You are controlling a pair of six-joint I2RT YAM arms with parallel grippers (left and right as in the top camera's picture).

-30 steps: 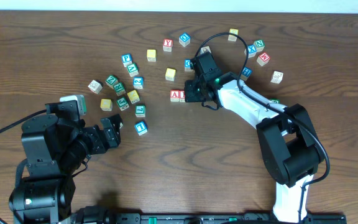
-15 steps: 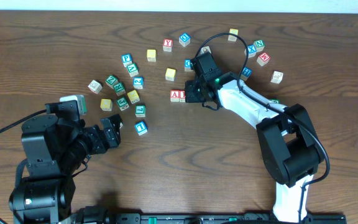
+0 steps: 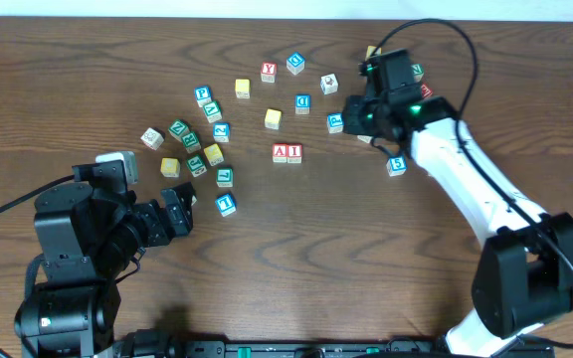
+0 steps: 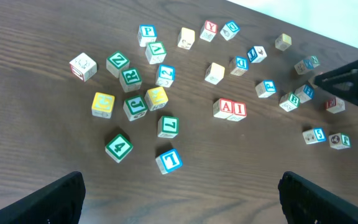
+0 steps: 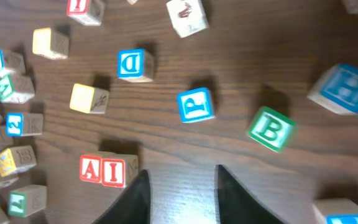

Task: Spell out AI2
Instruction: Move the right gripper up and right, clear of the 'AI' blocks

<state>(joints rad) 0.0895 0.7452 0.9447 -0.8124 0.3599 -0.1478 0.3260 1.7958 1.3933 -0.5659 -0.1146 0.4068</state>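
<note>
The red A cube (image 3: 281, 152) and the red I cube (image 3: 294, 152) sit side by side, touching, mid-table; the right wrist view has the A cube (image 5: 91, 168) left of the I cube (image 5: 113, 172). A blue-marked cube (image 3: 221, 131) in the left cluster looks like the 2, also seen in the left wrist view (image 4: 165, 74). My right gripper (image 3: 358, 112) hovers up and right of the pair, near a blue P cube (image 5: 196, 104). Its jaws (image 5: 180, 186) stand partly open and hold nothing. My left gripper (image 3: 179, 209) is wide open at the lower left (image 4: 185, 205).
Several loose letter cubes lie in a cluster at the left (image 3: 192, 144). More are scattered along the back and right, among them a blue D (image 3: 302, 102), a yellow cube (image 3: 273, 118), a green B (image 5: 270, 129) and a blue 5 (image 3: 397, 165).
My right arm has swung from beside the A and I pair up and to the right. Its jaws have gone from shut to partly open. The left arm has not moved.
</note>
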